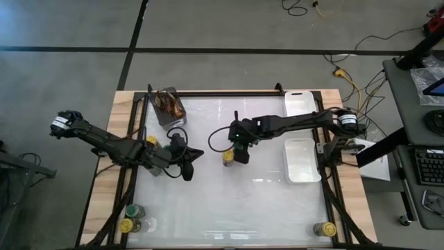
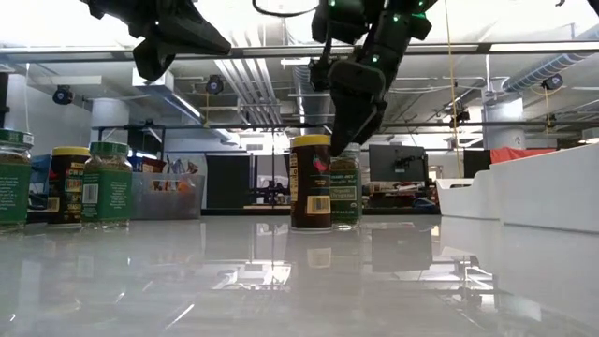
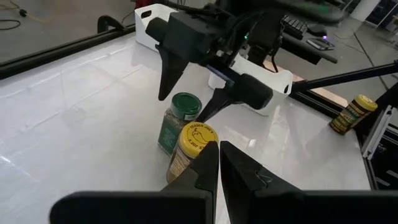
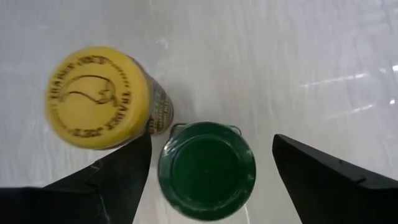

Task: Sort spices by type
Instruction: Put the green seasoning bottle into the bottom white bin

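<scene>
Green-lidded spice jar [image 4: 206, 169] stands upright near the middle of the counter [image 1: 229, 201], touching or just beside a yellow-lidded spice jar [image 4: 99, 97]. The right gripper [image 4: 211, 163] hangs directly above the green lid with its jaws spread wide, one dark finger [image 4: 106, 180] on each side of the jar; neither finger visibly touches the glass, and the near finger sits in the narrow space between the two jars. From the low view the right gripper's tips reach down behind the yellow-lidded jar, about level with the lids.

The left gripper [image 3: 217, 163] waits just beside the pair, toward the counter's left side, its jaws pressed shut and holding nothing.

Two more spice jars [image 1: 133, 218] cluster at the counter's near-left corner, and another yellow-lidded jar [image 1: 325, 228] stands at the near-right corner. Two white trays [image 1: 302, 161] lie along the right edge, and a grey cup of brown sticks [image 1: 170, 106] sits near the far-left corner.
</scene>
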Robot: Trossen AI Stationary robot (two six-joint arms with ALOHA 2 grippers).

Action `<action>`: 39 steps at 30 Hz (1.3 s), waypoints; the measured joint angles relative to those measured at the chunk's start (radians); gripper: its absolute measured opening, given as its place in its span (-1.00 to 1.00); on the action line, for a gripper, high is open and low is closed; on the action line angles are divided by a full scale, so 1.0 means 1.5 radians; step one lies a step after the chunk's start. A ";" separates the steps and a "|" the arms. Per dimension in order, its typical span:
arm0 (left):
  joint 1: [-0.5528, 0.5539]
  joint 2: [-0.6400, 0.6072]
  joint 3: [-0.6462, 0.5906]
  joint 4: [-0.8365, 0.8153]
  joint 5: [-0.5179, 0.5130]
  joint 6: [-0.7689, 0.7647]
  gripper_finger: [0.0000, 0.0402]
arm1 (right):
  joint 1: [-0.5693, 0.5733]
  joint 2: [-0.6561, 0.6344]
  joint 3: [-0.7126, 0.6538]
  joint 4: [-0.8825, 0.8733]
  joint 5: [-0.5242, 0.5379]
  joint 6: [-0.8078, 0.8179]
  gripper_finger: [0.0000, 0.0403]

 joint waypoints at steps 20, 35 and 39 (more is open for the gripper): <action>0.000 -0.017 -0.004 0.000 0.028 0.050 -1.00 | -0.003 -0.001 -0.001 -0.016 0.001 0.074 -0.02; 0.000 -0.002 0.000 0.022 0.199 0.087 -1.00 | 0.063 -0.166 0.100 -0.322 0.030 0.109 -0.02; 0.001 0.006 0.001 0.026 0.199 0.086 -1.00 | 0.111 -0.233 0.097 -0.389 0.063 0.208 -0.02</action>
